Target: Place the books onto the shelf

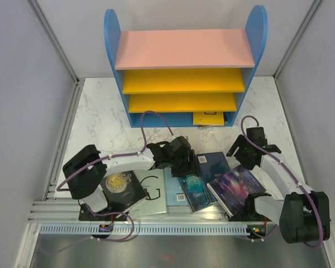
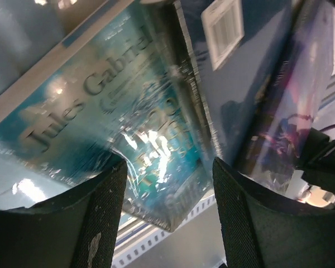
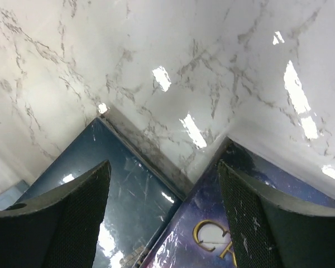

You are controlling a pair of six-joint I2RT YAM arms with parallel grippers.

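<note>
Books (image 1: pixel 192 192): one yellow book (image 1: pixel 207 118) lies in the bottom bay of the shelf (image 1: pixel 184 49). The others overlap in a row at the near edge of the table (image 1: pixel 100 123), well apart from the shelf.

The step in hand appears to be picking the next book. The left arm (image 1: pixel 128 162) reaches low and rightward across the row. The left gripper (image 2: pixel 168 173) points down at the teal book (image 2: pixel 100 111), which lies beside the dark blue book (image 2: pixel 240 84). Its fingers (image 2: pixel 100 223) are part-spread, with the teal book's corner between them (contact cannot be told).

The right gripper (image 3: pixel 163 167) hovers with its fingers wide and empty, over the far corners of the dark blue book and the purple galaxy book (image 3: pixel 201 240).

The next move likely calls for closing on the teal book's edge. The book then needs lifting free without dragging its neighbours.
</note>
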